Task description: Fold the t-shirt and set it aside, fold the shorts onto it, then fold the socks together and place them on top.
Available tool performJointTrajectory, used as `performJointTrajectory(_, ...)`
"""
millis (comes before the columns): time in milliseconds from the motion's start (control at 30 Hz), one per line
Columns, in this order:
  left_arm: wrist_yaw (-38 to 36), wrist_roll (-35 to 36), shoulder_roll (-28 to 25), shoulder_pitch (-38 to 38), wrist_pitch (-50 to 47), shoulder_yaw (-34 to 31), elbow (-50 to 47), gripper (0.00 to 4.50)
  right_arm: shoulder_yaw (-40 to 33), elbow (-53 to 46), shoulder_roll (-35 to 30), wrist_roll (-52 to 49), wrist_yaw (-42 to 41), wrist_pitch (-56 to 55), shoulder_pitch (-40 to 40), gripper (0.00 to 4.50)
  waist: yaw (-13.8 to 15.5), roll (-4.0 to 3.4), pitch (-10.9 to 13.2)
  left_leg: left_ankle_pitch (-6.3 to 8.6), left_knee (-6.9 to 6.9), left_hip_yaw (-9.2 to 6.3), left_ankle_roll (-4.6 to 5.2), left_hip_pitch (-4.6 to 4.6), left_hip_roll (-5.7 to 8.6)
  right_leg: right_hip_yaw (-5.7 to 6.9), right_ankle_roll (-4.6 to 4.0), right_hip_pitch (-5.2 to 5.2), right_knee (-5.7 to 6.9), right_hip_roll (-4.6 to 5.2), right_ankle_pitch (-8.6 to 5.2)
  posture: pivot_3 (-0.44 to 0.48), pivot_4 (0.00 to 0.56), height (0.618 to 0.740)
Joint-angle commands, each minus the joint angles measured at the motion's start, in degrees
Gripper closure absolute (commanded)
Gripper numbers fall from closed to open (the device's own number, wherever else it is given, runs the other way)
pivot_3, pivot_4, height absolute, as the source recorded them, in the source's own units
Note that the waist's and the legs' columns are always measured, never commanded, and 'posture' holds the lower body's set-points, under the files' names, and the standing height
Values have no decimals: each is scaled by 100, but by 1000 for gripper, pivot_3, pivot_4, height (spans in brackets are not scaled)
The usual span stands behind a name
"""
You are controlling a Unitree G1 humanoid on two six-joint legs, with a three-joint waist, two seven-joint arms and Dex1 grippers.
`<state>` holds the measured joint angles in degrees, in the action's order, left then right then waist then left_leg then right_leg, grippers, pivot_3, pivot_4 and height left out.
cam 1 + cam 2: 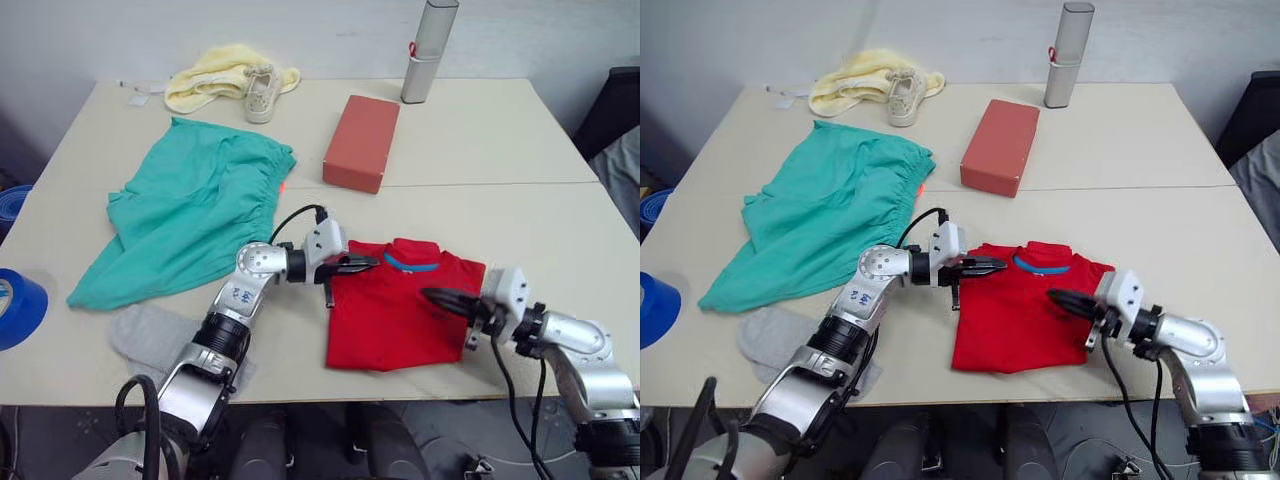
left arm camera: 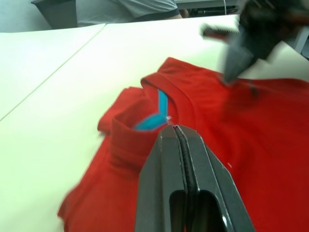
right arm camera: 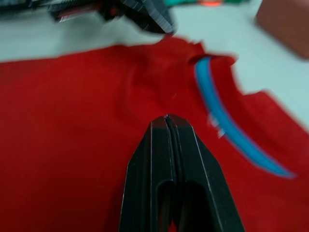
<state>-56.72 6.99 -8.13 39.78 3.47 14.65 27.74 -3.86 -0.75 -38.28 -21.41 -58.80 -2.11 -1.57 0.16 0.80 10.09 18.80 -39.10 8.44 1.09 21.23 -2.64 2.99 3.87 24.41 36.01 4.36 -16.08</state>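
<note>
Left gripper: fingers pressed together, nothing between them, hovering at the collar-side corner of the t-shirt. Right gripper: likewise pinched closed and empty, poised over the shirt's opposite edge. In both wrist views we see the closed fingertips above red cloth, with the blue neck band just ahead.

The t-shirt lies near the front edge of the table, already folded into a rough rectangle, collar away from us. The shorts are spread flat well to its left, the orange drawstring tip showing at the waistband. The socks lie at the front-left edge, partly under our left arm.

Beyond: a brick-red box just behind the shirt, a grey cylindrical case standing at the far edge, a beige sneaker resting on a pale yellow towel.

Risks, as we judge them:
- Any sliding or lifting with one corner pinched could let the layers peel open and undo the fold.
- The shirt sits close to the table's front edge; a pull toward us could drag it over.
- Our left forearm passes over the socks; a sweep of that arm may push them off the table.
- Reaching for the shorts could snag the shirt's corner.

Writing: none we can read; no brand or label is legible.
</note>
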Motion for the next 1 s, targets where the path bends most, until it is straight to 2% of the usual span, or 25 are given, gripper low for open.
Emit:
performJointTrajectory(33, -226, -137, 170, 128, 169, 266, 201, 4484, 36, -192, 99, 232, 348, 107, 49, 4500, -21, 1, 0, 0, 0, 1, 0, 2, -1, 1, 0, 3, -1, -1, 0, 0, 150, 740)
performJointTrajectory(133, 426, -663, 308, 313, 268, 398, 768, 4484, 72, -133, 162, 511, 660, 133, 163, 4500, -17, 2, 1, -1, 0, -1, -3, 1, -2, 1, -1, 4, -1, -5, 0, 0, 150, 740)
performJointTrajectory(333, 2112, -1161, 355, 752, 631, 55, 1830, 4484, 27, -216, 207, 575, 884, 155, 295, 4500, -16, 4, 1, 2, 0, -5, 2, 1, -1, -4, 2, 1, -2, 3, 1, 0, 150, 740)
performJointTrajectory(500, 2509, -1060, 243, 814, 813, -315, 2115, 4484, -32, -310, 171, 522, 890, 146, 423, 4500, -21, 3, 1, 2, 2, -5, 2, -1, -4, 0, 2, 0, -1, 2, 1, 0, 150, 740)
performJointTrajectory(700, 2296, -914, -4, 618, 1000, -543, 1842, 4484, -208, -362, 188, 499, 960, -34, 522, 4500, -2, 4, 1, 2, 2, -3, 1, 0, -2, 13, 2, 1, -1, 3, 1, 0, 150, 740)
performJointTrajectory(800, 1840, -511, -50, 502, 1255, -746, 1400, 4484, -403, -497, 339, 255, 910, -388, 513, 4500, -7, 4, 1, 2, 2, -1, 1, 1, 1, 22, 3, 2, -1, 5, 2, 0, 150, 740)
performJointTrajectory(900, 668, 434, -83, 158, 1327, -838, 203, 4484, -584, -1050, 430, -355, 671, -380, 698, 4500, -17, 1, 2, 1, 5, 0, -4, 5, -4, 22, 2, 8, 0, 1, 2, 0, 150, 740)
performJointTrajectory(967, 201, 704, -174, -42, 1110, -744, -309, 4484, -626, -1286, 394, -503, 613, -280, 838, 4500, -16, 2, 2, 0, 7, -2, -10, 5, -8, 9, 0, 6, 0, -1, 0, 0, 150, 740)
performJointTrajectory(1000, -232, 738, -359, -280, 985, -488, -717, 4484, -616, -1556, 304, -590, 568, -113, 1045, 4500, -17, -2, 0, 0, 5, -1, -10, 4, -6, 8, 1, 6, 0, -2, 0, 0, 150, 740)
